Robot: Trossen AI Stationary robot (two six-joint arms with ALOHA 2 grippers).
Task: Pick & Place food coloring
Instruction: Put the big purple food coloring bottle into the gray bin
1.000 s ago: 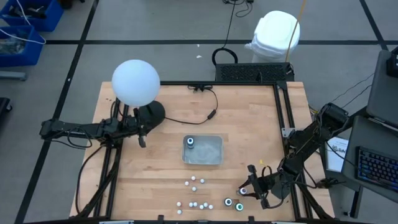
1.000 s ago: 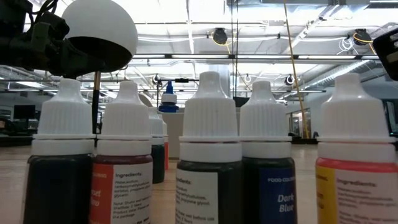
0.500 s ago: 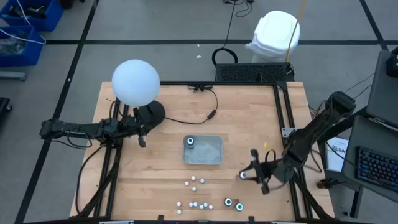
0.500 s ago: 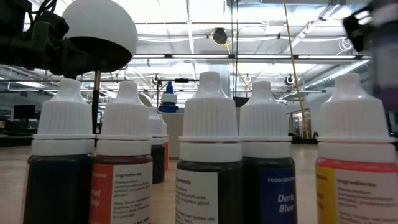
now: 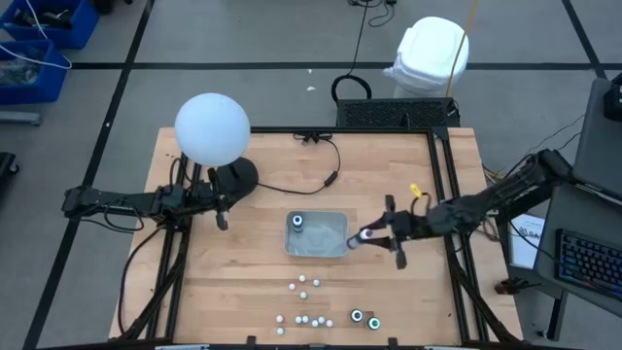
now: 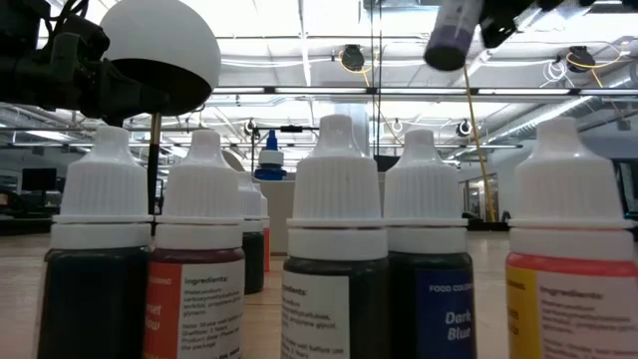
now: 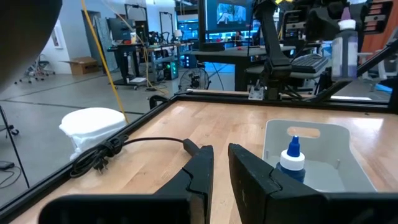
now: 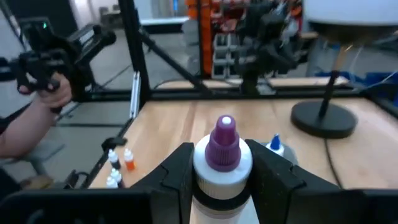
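Observation:
My right gripper (image 5: 374, 234) is shut on a small food coloring bottle (image 8: 222, 155) with a purple nozzle and a white collar. It holds the bottle in the air just off the right rim of the clear tray (image 5: 330, 245). The low view shows the bottle's purple body (image 6: 451, 35) high up. One blue-topped bottle (image 5: 297, 223) stands in the tray. Several white-capped bottles (image 5: 303, 287) and two dark round pots (image 5: 364, 319) stand near the front edge. My left gripper (image 7: 221, 165) waits at the table's left by the lamp base, with a narrow gap between its fingers and nothing in it. My right gripper pinches the bottle between its two fingers (image 8: 177, 171), one on each side of the white collar (image 8: 222, 180) below the nozzle. The fingers come level from the table's right side. The bottle is lifted clear of the table and tilted.
A lamp with a white globe (image 5: 212, 127) and a round black base (image 5: 236, 178) stands at the far left, its cable (image 5: 311, 180) trailing across the far part of the table. A person's hand (image 8: 46, 93) shows beyond the table's edge. Bare wood lies right of the tray.
My right gripper has gone up from the front right, by the round pots, toward the far side and the tray. It has carried the purple bottle along, and the bottle is now in the air beside the tray's right rim. The left arm has kept still.

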